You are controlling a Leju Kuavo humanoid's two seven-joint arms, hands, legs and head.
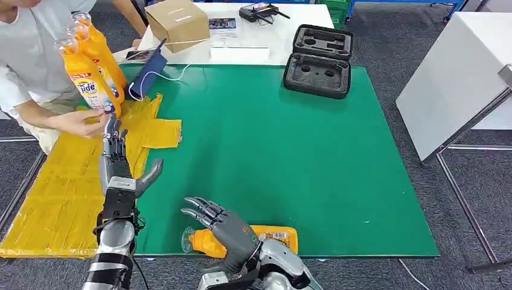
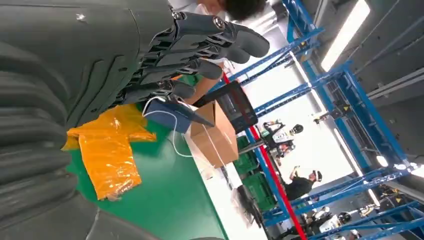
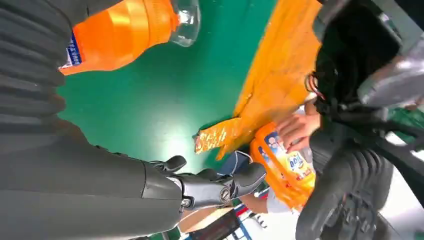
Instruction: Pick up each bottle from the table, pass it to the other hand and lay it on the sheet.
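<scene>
Four orange bottles: one lying at the green table's (image 1: 290, 157) near edge (image 1: 275, 237), three upright at its far left corner (image 1: 90, 84) (image 1: 99, 45). One yellow sheet (image 1: 54, 187), one cardboard box (image 1: 178, 23), one black foam case (image 1: 319, 59).

I had the left hand (image 1: 116, 172) stretched forward near the table's left edge, fingers straight, thumb splayed, holding nothing, while the right hand (image 1: 226, 226) hovered at the near edge, fingers apart and empty.
</scene>
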